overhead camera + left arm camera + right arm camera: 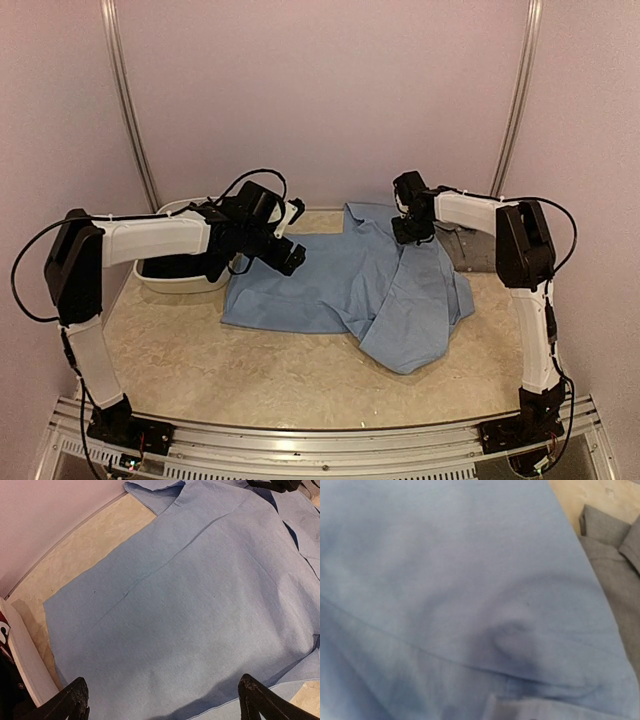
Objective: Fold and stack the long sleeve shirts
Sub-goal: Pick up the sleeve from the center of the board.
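Observation:
A light blue long sleeve shirt (340,280) lies spread across the middle of the table, its right part bunched toward the front. It fills the left wrist view (190,605) and the right wrist view (445,580). My left gripper (293,235) hovers over the shirt's left edge, open, its dark fingertips (75,697) wide apart with nothing between them. My right gripper (412,232) is pressed down into the shirt's back right part; cloth hides its fingers. A grey shirt (615,555) (465,250) lies beside the blue one, under the right arm.
A white tub (175,278) stands at the back left, under the left arm; its rim (22,652) shows close to the shirt's left edge. Pale walls close in the back and sides. Bare tabletop (250,370) lies in front of the shirt.

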`<action>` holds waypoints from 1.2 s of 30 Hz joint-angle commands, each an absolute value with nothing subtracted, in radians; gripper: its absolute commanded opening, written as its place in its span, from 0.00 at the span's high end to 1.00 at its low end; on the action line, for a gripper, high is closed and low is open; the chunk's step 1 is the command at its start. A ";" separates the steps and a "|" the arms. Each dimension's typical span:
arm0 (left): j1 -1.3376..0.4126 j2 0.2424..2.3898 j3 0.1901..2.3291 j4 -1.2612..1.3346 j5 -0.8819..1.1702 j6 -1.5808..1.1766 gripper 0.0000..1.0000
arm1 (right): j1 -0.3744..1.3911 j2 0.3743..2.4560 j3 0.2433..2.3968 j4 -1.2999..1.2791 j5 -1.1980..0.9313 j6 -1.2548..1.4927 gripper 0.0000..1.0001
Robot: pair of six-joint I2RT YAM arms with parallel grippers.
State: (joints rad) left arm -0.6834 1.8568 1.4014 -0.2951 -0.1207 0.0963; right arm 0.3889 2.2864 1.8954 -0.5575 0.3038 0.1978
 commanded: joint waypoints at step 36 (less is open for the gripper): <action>-0.623 1.966 1.519 -0.668 0.250 0.487 0.01 | 0.374 1.078 1.339 -0.875 0.371 0.136 1.00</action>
State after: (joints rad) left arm -0.6407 1.9179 1.4597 -0.5705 0.2382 0.3714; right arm 0.3809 1.1625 1.3464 -0.7868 0.3294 0.1284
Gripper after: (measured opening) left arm 0.989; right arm 0.006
